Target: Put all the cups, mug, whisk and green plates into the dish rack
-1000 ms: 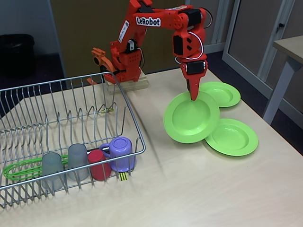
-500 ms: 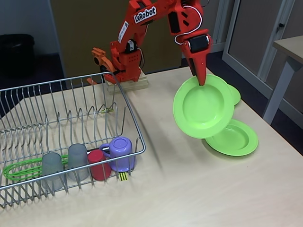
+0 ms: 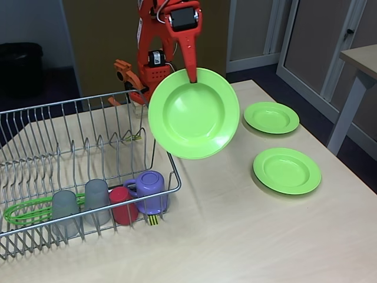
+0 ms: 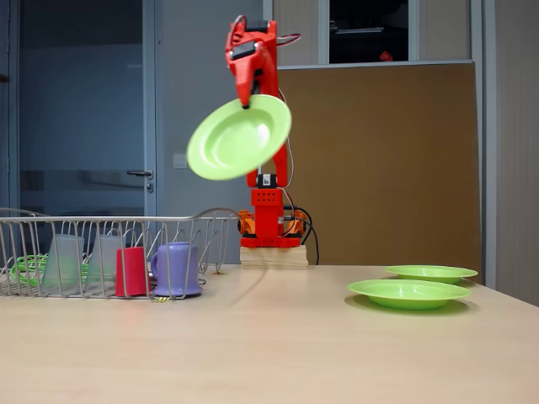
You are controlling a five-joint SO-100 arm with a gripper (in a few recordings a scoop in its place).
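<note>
A light, stiff, slippery plate (image 3: 194,113) is held by its rim, jaws clamped, above the table beside the rack (image 3: 88,162).

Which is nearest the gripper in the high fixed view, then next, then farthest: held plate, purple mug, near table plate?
1. Held plate: gripped at its top rim by the gripper.
2. Purple mug: in the dish rack's front corner, lower left.
3. Near table plate: lower right.
</note>
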